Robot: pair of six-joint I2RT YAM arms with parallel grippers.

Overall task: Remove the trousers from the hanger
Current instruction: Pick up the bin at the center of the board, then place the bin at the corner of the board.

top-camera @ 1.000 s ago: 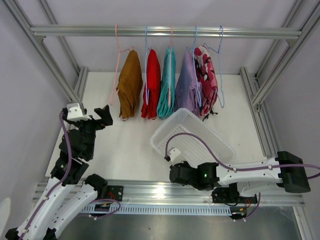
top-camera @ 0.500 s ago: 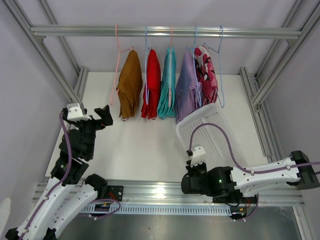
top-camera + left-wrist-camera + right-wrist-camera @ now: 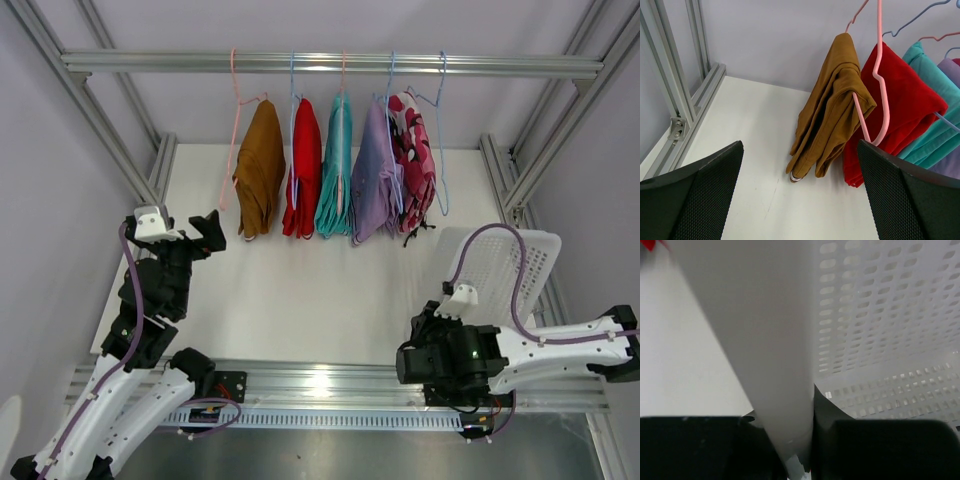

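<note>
The right gripper (image 3: 790, 440) clamps the rim of the white basket (image 3: 880, 315), while the left gripper (image 3: 800, 195) gapes wide near the mustard-brown trousers (image 3: 832, 110).

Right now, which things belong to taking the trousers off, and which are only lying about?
Job: mustard-brown trousers, red trousers, teal trousers, lilac trousers, pink patterned trousers, hangers.
Not named in the job: white basket, top rail.

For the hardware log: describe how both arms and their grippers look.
Left arm and right arm: white links, black joints, a lilac cable looped along each. The left gripper is black, its fingers faced with fine dotted texture.
</note>
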